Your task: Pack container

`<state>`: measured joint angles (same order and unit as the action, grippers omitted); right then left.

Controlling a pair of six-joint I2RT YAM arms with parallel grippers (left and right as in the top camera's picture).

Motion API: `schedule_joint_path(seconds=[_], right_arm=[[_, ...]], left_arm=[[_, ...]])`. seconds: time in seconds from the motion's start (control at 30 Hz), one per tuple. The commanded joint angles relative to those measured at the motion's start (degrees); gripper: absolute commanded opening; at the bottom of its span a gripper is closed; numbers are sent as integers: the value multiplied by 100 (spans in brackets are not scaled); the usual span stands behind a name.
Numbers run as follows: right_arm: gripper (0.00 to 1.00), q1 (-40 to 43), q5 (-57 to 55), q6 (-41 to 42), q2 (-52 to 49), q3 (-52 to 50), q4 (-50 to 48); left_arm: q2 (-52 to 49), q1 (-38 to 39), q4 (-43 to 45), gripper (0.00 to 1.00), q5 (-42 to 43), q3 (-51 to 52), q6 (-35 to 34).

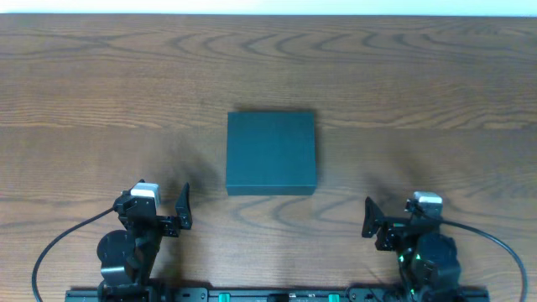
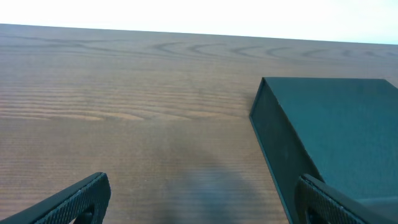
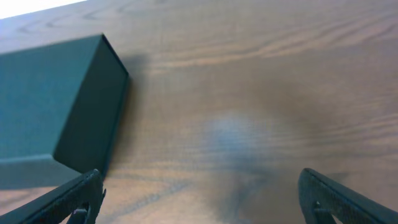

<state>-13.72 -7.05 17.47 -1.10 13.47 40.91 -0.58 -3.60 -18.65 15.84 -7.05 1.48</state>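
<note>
The left fingers [image 2: 81, 198] are spread wide and empty, off the near-left corner of the container [image 1: 271, 153]. The right fingers [image 3: 336, 196], equally wide and empty, sit off its near-right corner. The one container lies flat and closed on the worktop [image 1: 101, 75], untouched, nearly square, with no clear long axis.

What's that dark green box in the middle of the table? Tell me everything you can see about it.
The container is a dark teal-green, matte, square box that looks like cardboard. It appears shut, with a flat, plain, unmarked top, straight side walls and crisp edges. It lies flat near the middle of the wooden table. Only the table touches it; nothing rests on it.
</note>
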Motion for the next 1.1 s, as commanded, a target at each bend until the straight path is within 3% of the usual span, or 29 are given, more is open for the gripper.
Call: schedule_joint_path(seconds=[0.0, 1.07], right_arm=[[99, -9, 44, -81, 79, -205, 81], [99, -9, 109, -81, 79, -415, 131]], left_arm=[[33, -13, -35, 95, -85, 122, -35], [33, -13, -35, 95, -85, 122, -37]])
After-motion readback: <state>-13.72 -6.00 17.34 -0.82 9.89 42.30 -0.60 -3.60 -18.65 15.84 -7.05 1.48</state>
